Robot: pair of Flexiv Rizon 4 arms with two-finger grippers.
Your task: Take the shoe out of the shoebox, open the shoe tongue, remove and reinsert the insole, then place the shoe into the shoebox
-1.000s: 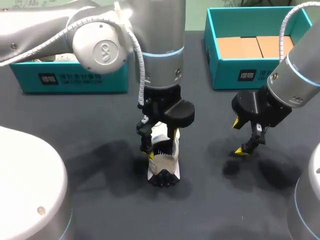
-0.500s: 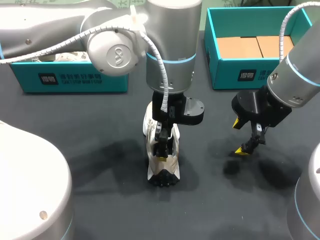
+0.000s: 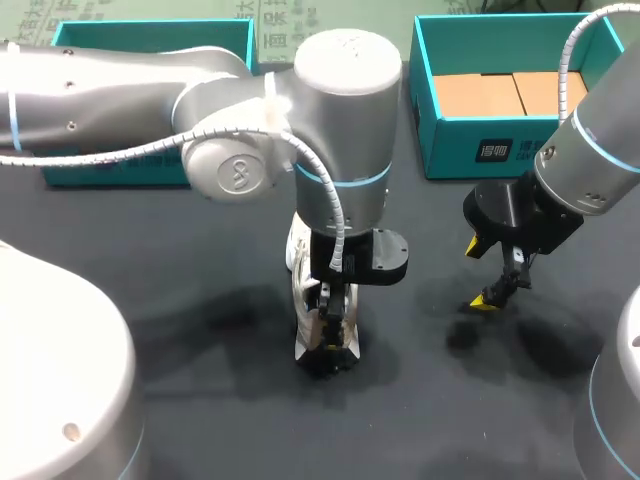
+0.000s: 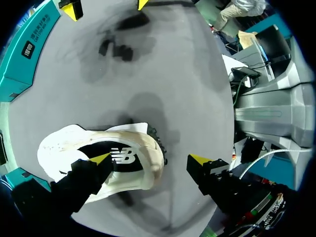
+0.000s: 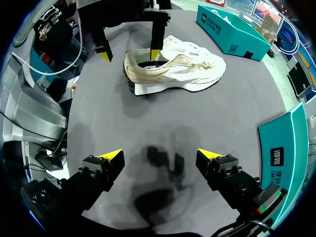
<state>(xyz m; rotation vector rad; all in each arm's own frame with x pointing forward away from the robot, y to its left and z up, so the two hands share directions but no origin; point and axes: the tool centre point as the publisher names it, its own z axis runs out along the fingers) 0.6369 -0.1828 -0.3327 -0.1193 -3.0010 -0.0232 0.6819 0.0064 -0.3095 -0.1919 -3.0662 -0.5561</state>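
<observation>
A white sneaker point(image 3: 298, 258) with a dark sole stands upright on the dark table, heel toward me. My left gripper point(image 3: 330, 318) hangs over its heel, open. In the left wrist view the gripper point(image 4: 150, 159) straddles the heel collar: one yellow fingertip point(image 4: 101, 158) is inside the sneaker point(image 4: 64, 148), above the black insole, and the other is outside behind the heel. The right wrist view shows the same finger dipping into the sneaker point(image 5: 187, 66). My right gripper point(image 3: 492, 272) hovers to the right of the shoe, open and empty point(image 5: 160, 155).
One teal shoebox point(image 3: 425, 100) with brown cardboard inside stands at the back right. Another teal shoebox point(image 3: 120, 32) at the back left is largely hidden by my left arm. Bare dark tabletop lies between the shoe and my right gripper.
My left wrist turned and came down toward the sneaker's heel, bringing one finger into the shoe opening. The sneaker and my right arm stayed put.
</observation>
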